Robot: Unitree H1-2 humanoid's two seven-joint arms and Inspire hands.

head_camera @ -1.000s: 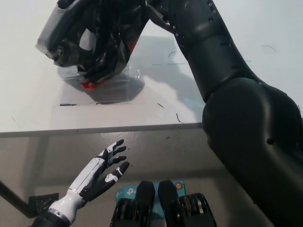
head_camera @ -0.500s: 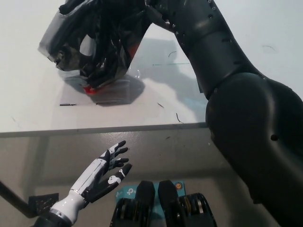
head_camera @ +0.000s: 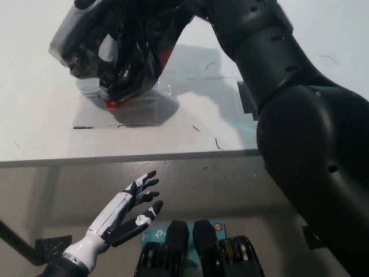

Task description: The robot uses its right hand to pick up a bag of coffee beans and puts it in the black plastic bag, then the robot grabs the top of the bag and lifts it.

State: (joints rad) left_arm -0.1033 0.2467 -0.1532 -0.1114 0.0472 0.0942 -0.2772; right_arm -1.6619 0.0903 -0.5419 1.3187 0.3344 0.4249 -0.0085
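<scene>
Head view: right arm [head_camera: 277, 86] reaches to the black bag on the table.
Black plastic bag [head_camera: 124, 49]: there, red showing at its base.
Right hand: grip unclear.
Left hand [head_camera: 130, 208]: fingers spread, holding nothing, below the near edge.

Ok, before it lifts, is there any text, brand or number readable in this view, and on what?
Teal box at the bottom edge: a white logo and letters show beside the robot's body, too blurred and partly hidden to read.
Black plastic bag on the table: a red patch shows through at its lower edge, no lettering legible.
Nothing else carries text.
</scene>
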